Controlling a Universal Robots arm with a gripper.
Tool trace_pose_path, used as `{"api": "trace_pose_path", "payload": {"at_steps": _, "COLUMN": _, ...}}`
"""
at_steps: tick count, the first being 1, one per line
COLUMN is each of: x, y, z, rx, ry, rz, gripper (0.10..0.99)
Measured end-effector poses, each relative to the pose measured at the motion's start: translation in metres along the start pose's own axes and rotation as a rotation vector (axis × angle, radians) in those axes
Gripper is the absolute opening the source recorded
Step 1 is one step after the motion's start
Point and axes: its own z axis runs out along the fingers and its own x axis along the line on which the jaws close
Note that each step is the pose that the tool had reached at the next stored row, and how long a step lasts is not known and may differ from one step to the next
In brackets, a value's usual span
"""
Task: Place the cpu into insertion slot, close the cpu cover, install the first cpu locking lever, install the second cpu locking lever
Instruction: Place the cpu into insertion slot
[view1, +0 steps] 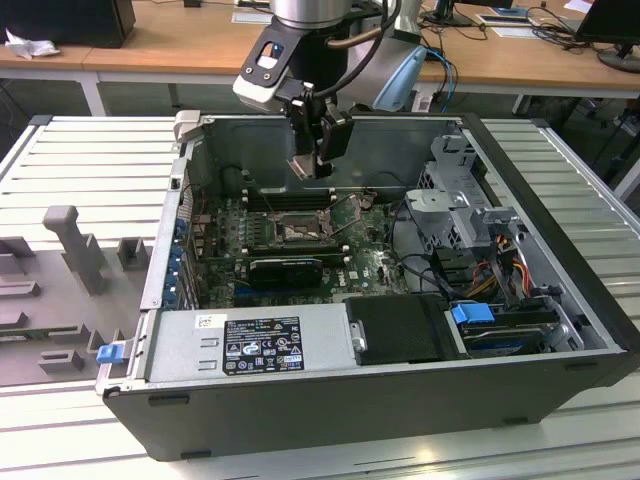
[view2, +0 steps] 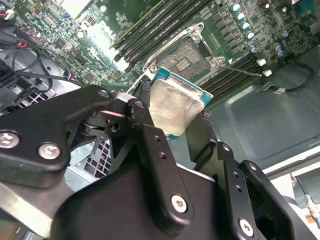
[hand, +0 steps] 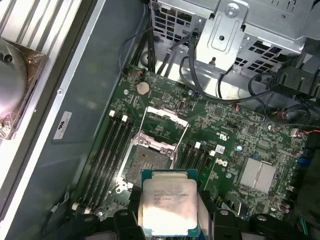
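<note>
My gripper (view1: 312, 158) hangs over the open computer case, shut on the cpu (view1: 303, 166), a flat square chip with a pale metal top. In both wrist views the cpu (view2: 175, 107) (hand: 169, 200) sits pinched between the black fingers (view2: 150, 140), held in the air above and slightly off to the side of the insertion slot (hand: 147, 161) (view2: 186, 56). The slot (view1: 298, 232) lies bare and dark-centred on the green board. The cpu cover (hand: 166, 115) stands swung open beyond the slot, its thin levers raised beside it.
The case walls (view1: 330, 395) ring the board. Long black memory slots (hand: 107, 150) flank the socket. A power supply (view1: 265, 345) fills the front, and a drive cage (view1: 455, 200) with cables (view1: 420, 265) stands at the exterior view's right. Grey fixtures (view1: 75, 245) sit on the table outside.
</note>
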Motion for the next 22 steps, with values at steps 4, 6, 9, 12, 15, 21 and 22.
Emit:
{"api": "trace_pose_path", "payload": {"at_steps": 4, "x": 0.0000, "y": -0.0004, "z": 0.0050, "rx": 0.002, "ry": -0.0083, "rz": 0.027, "gripper": 0.525}}
{"api": "trace_pose_path", "payload": {"at_steps": 6, "x": 0.0000, "y": -0.0006, "z": 0.0075, "rx": 0.001, "ry": -0.0135, "rz": 0.083, "gripper": 0.525}}
{"api": "trace_pose_path", "payload": {"at_steps": 9, "x": -0.0001, "y": -0.0007, "z": 0.0089, "rx": 0.001, "ry": -0.0168, "rz": 0.122, "gripper": 0.525}}
{"api": "trace_pose_path", "payload": {"at_steps": 12, "x": -0.0001, "y": -0.0009, "z": 0.0108, "rx": 0.000, "ry": -0.0180, "rz": 0.136, "gripper": 0.525}}
{"api": "trace_pose_path", "payload": {"at_steps": 15, "x": -0.0001, "y": -0.0011, "z": 0.0128, "rx": 0.000, "ry": -0.0211, "rz": 0.170, "gripper": 0.525}}
{"api": "trace_pose_path", "payload": {"at_steps": 21, "x": -0.0002, "y": -0.0014, "z": 0.0172, "rx": -0.002, "ry": -0.0324, "rz": 0.301, "gripper": 0.525}}
{"api": "trace_pose_path", "payload": {"at_steps": 22, "x": -0.0002, "y": -0.0015, "z": 0.0177, "rx": -0.002, "ry": -0.0331, "rz": 0.310, "gripper": 0.525}}
